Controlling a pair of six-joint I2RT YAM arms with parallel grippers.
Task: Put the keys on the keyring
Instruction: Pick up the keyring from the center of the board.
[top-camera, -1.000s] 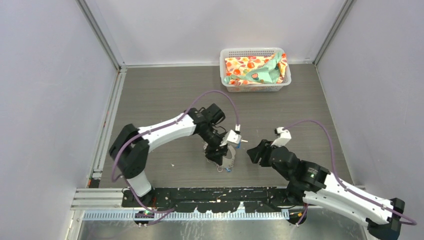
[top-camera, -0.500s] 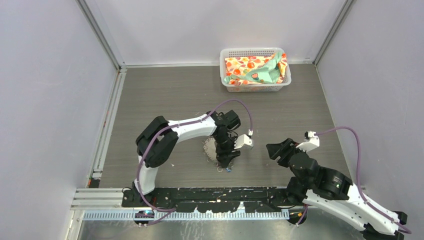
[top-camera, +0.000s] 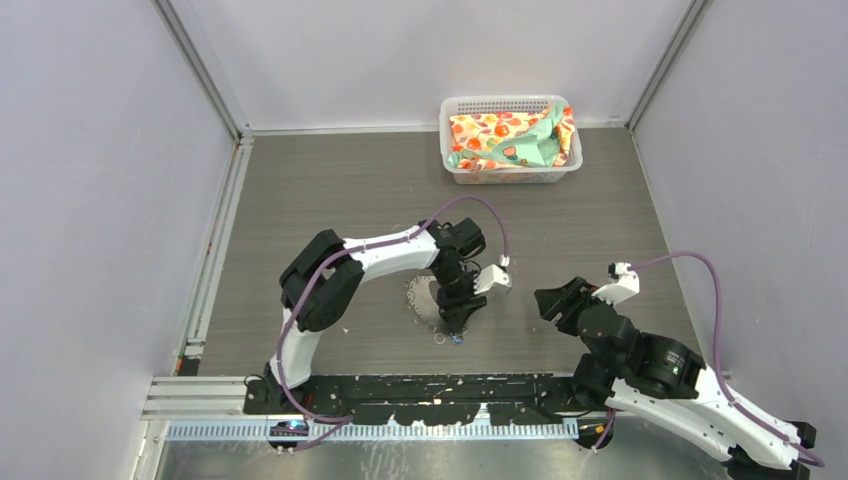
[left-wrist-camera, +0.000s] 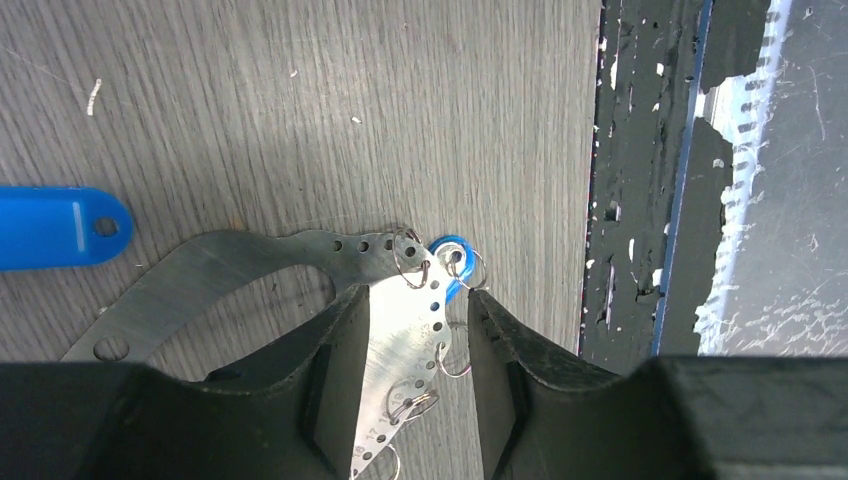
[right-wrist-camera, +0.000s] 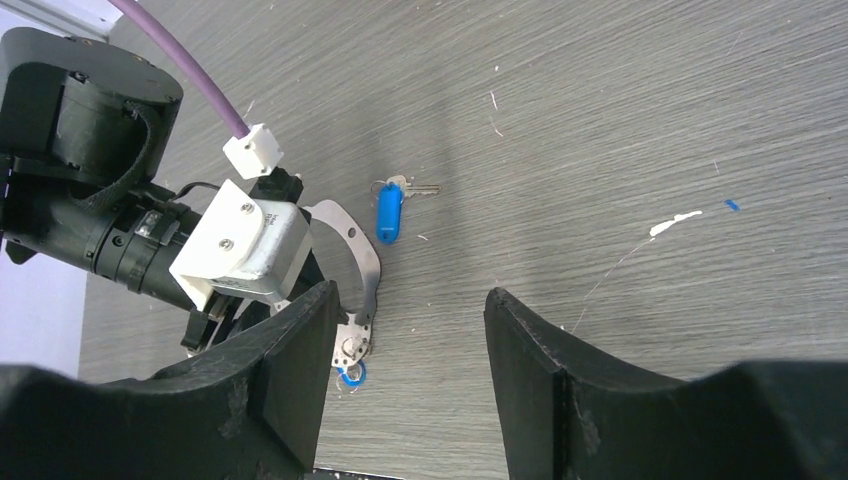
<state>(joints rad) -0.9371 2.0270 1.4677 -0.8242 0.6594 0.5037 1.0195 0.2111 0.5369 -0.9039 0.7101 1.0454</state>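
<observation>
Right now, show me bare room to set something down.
Free: far-left table, from side rail to basket; also the strip between basket and right claw. Crowded: around the keyring under the left claw.

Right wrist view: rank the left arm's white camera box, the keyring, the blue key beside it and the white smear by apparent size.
1. white camera box, nearest the lens
2. keyring, partly hidden behind the box, so these two are unsure
3. blue key
4. white smear, the thinnest

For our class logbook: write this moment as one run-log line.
left pincer: open astride keyring | right pincer: open, empty | blue key: on table
</observation>
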